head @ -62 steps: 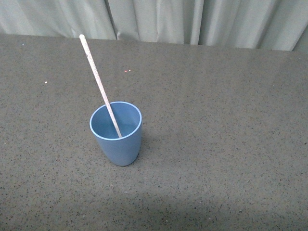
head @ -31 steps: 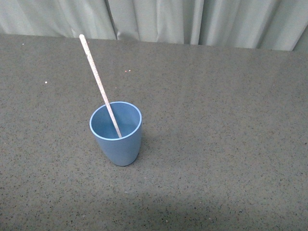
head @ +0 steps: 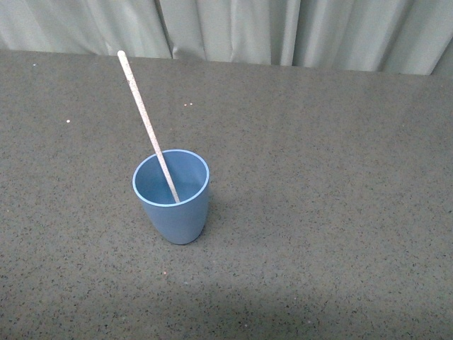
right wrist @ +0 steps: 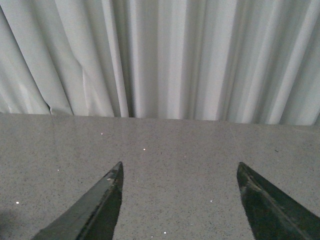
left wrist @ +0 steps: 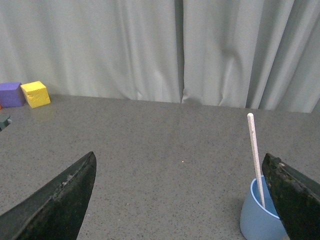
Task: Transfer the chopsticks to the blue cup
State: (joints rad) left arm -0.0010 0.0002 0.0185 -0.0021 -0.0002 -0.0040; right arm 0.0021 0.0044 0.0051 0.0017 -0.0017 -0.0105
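Light-blue plastic: the blue cup (head: 171, 196) stands upright on the dark speckled counter (head: 325, 212), w/ the chopsticks (head: 148, 126) inside it, one cream stick, lower end down in the cup, shaft leaning on the far-left part of the rim and tilting up and away to the left. Neither of my arms shows in the front view.

From my left wrist cam, my left gripper (left wrist: 185, 200) has its dark fingers (left wrist: 60, 197) spread wide apart, nothing betw. them. The cup (left wrist: 260, 215) sits low beside the one finger (left wrist: 295, 195), partly cut off by it, and the stick (left wrist: 255, 155) rises nearly upright out of it. Far off on the counter (left wrist: 150, 145), near the grey curtain (left wrist: 150, 50), sit a yellow block (left wrist: 36, 94) and a purple block (left wrist: 11, 94), just beside each other; I can't tell if they touch.

From my right wrist cam, my right gripper (right wrist: 182, 205) is also spread wide, empty, over bare counter (right wrist: 180, 145) w/ the pleated curtain (right wrist: 165, 55) behind. Cup and stick aren't in this view.
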